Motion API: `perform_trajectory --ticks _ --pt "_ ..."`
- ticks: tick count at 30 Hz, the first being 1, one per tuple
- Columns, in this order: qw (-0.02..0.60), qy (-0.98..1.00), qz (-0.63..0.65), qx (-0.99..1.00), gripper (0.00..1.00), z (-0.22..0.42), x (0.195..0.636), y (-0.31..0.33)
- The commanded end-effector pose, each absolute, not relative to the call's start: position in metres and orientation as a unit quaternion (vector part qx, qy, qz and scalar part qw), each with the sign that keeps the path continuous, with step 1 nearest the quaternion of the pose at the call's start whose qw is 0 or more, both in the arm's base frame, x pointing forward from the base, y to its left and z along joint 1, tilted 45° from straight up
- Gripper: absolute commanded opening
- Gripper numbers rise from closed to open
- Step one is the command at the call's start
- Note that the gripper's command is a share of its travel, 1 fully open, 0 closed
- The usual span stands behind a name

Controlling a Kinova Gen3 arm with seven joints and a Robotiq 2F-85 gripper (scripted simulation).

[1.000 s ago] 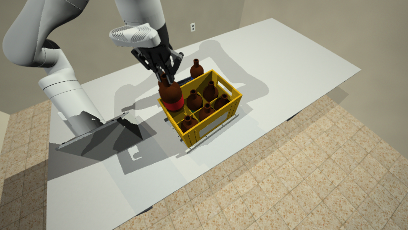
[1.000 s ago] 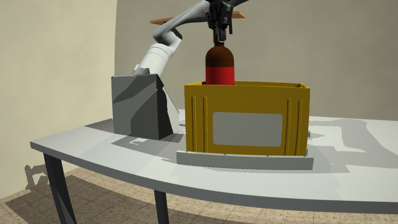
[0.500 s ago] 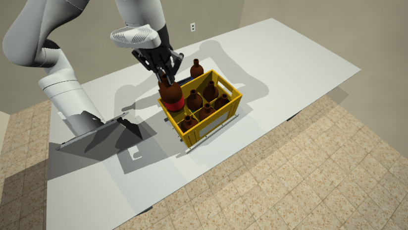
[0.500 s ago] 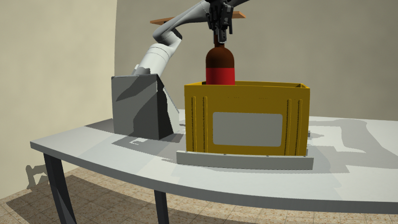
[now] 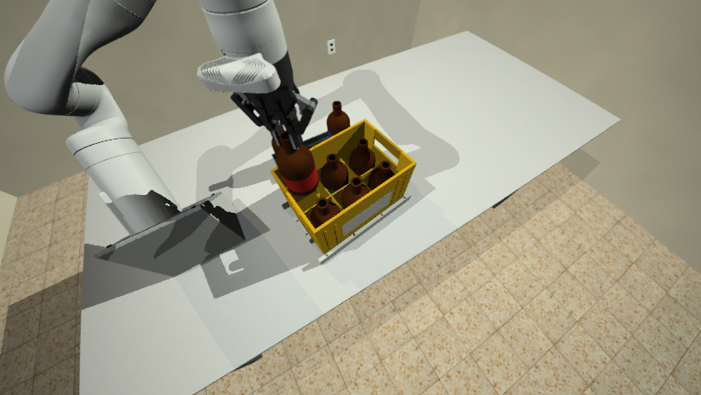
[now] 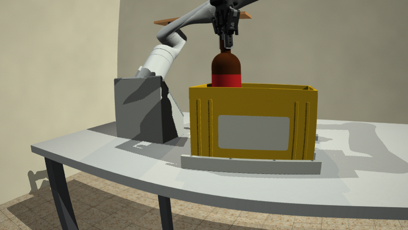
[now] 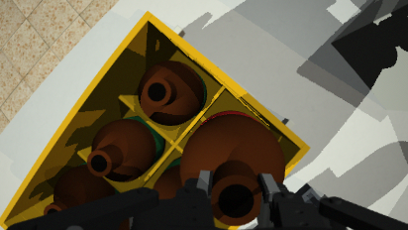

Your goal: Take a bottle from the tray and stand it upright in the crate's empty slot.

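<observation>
With its fingers closed on the neck of the red-labelled bottle [image 5: 295,164] [image 6: 226,67] [image 7: 233,146], the gripper [image 5: 287,140] [image 6: 226,41] [image 7: 234,189] points down. Below it, the bottle hangs neck up, long axis close to vertical, over the corner slot of the yellow crate [image 5: 365,215] [image 6: 254,102] [image 7: 188,52]. In the exterior view, the crate's near wall hides the bottle's base; contact with the slot floor: cannot tell. Beyond the crate from the gripper, a pale rail [image 5: 365,230] [image 6: 251,164] runs along its foot. The tray [image 5: 317,140] behind is mostly hidden by crate and gripper; one bottle [image 5: 338,121] stands there upright.
</observation>
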State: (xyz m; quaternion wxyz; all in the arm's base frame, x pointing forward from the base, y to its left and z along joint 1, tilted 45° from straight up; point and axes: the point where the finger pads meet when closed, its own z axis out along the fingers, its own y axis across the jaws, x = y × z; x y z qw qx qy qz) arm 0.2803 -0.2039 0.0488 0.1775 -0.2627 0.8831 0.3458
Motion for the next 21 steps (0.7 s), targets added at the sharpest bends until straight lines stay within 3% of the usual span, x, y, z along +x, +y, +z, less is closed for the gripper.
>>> perform_trajectory --ticks 1,21 --pt "0.178 0.883 0.343 -0.268 0.00 0.043 0.282 -0.200" --pt "0.178 0.883 0.343 -0.268 0.00 0.031 0.284 -0.188"
